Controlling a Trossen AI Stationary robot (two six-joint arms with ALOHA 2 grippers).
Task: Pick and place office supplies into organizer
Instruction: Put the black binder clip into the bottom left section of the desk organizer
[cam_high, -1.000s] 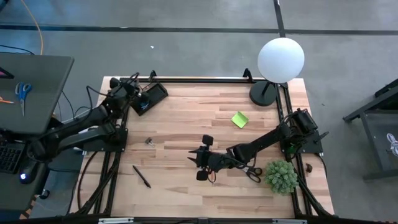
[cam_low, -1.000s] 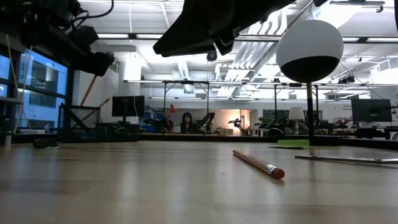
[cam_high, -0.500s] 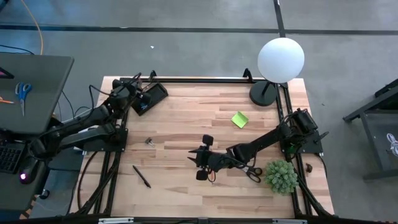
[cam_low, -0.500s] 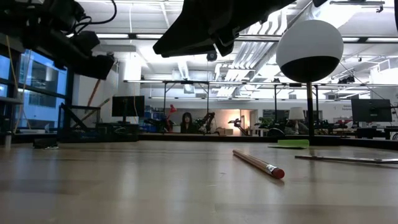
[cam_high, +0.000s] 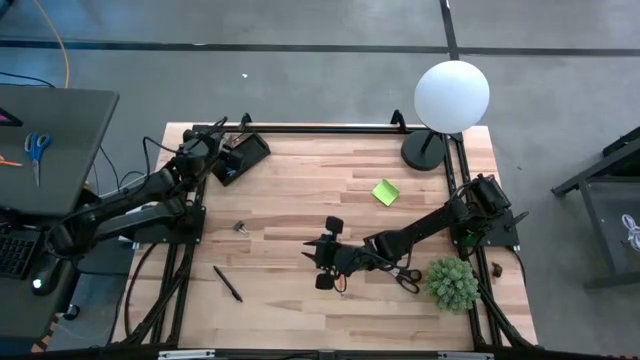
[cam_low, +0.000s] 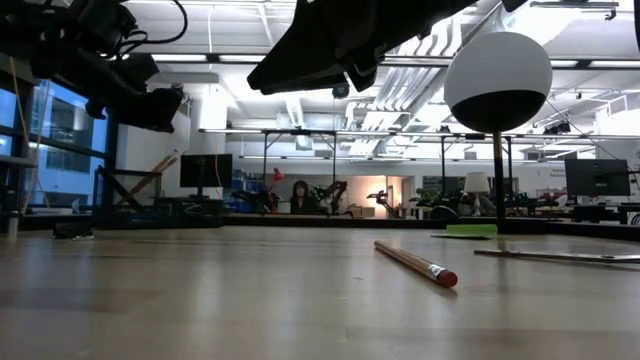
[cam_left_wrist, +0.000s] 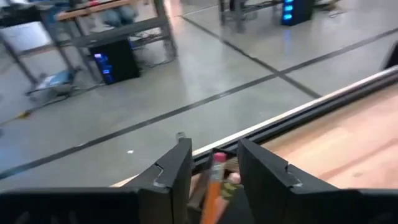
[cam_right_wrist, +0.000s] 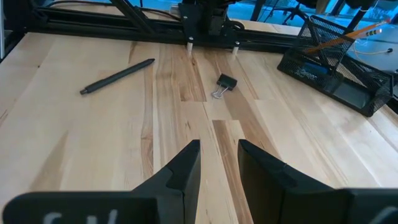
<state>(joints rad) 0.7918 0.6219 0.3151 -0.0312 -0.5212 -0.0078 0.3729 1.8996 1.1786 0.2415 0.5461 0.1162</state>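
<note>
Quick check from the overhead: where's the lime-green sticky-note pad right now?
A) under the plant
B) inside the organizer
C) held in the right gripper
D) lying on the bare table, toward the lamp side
D: the lime-green sticky-note pad lies flat on the bare table, near the lamp base, far from the organizer and clear of the right gripper.

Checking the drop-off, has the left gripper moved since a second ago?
Yes, slightly. In the overhead view the left gripper has edged toward the table's middle, nearer the organizer, with a pencil between its parted fingers.
</note>
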